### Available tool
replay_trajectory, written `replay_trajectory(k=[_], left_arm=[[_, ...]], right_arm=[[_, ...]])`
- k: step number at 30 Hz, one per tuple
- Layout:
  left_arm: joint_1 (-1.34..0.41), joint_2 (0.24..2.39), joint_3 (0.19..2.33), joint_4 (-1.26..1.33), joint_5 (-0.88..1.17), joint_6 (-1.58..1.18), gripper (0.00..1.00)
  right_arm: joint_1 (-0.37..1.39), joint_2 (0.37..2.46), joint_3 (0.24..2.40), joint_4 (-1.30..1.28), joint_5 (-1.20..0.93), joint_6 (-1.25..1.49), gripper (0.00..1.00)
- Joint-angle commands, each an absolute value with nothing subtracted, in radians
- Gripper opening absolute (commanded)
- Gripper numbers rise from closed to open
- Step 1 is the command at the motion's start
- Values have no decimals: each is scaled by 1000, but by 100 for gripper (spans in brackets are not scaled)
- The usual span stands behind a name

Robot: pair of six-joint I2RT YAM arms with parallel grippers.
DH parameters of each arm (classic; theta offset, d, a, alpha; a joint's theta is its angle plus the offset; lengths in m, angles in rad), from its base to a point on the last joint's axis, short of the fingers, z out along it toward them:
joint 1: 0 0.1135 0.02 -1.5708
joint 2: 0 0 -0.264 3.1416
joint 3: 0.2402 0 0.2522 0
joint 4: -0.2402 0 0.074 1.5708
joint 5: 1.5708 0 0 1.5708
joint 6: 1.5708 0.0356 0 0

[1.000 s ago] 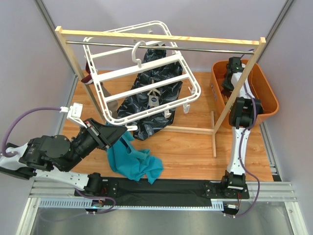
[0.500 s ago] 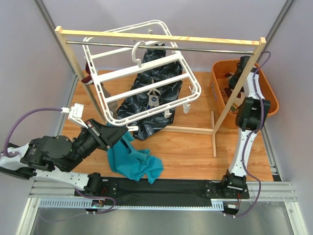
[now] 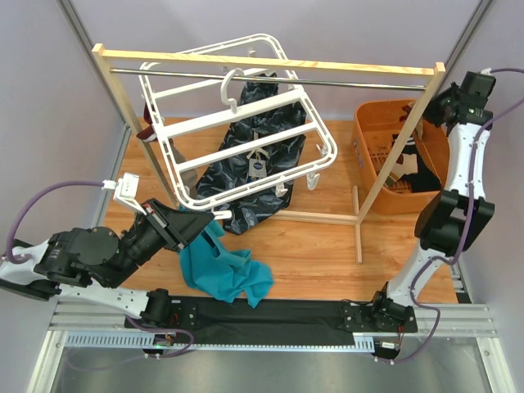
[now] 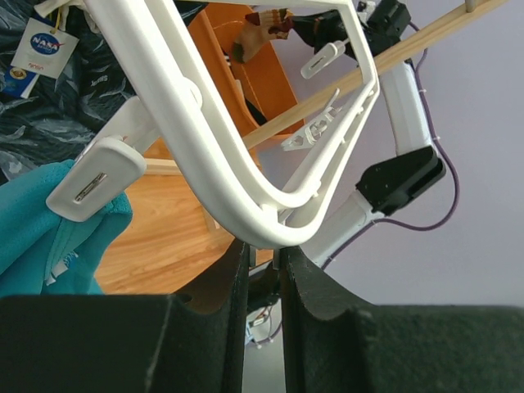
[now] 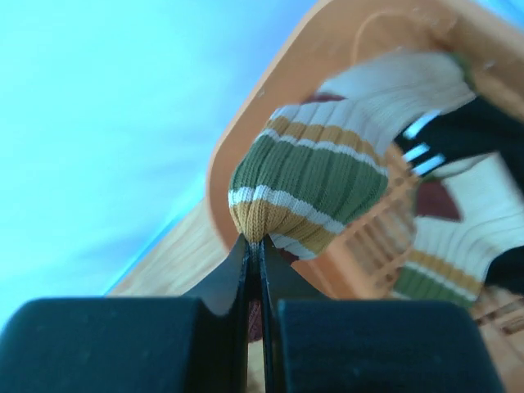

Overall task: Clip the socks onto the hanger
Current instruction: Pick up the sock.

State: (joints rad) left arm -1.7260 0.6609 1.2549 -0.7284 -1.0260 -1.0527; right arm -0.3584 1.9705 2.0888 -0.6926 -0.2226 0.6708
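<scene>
Right gripper (image 5: 255,246): risen out of the basket (image 3: 364,155) to high above it since a second ago; pressed tight on the cuff of the striped sock (image 5: 319,176).
Table (image 3: 327,254): wood-grain top.
Rack (image 3: 270,63): pale wooden posts, thin metal rail.
Hanger (image 4: 188,106): white plastic, rounded rectangle with parallel bars, hooked on the rail, tilted.
Cloth (image 3: 241,214): dark, glossy, patterned; under the hanger.
Basket: orange plastic, slotted walls.
Striped sock: ribbed beige knit, banded green, mustard and white; dangling over the basket.
Teal cloth (image 3: 225,270): soft, crumpled beside the left gripper (image 4: 264,262).
Left gripper: nipping the hanger's rounded corner.
</scene>
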Motion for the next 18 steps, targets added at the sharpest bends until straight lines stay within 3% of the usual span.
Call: replay_trajectory(k=[1, 8, 15, 18], left_arm=[[-1727, 652, 1241, -753, -1000, -1042, 0], [-1727, 640, 1221, -742, -1020, -1037, 0], [-1727, 637, 1200, -733, -1019, -1058, 0], [-1727, 643, 1206, -723, -1016, -1051, 0]], right_arm=[[-380, 1838, 1882, -602, -383, 778, 0], [-380, 1293, 1527, -655, -301, 700, 0], [-350, 907, 1529, -1003, -28, 503, 0], [-304, 841, 1534, -1112, -50, 485, 0]])
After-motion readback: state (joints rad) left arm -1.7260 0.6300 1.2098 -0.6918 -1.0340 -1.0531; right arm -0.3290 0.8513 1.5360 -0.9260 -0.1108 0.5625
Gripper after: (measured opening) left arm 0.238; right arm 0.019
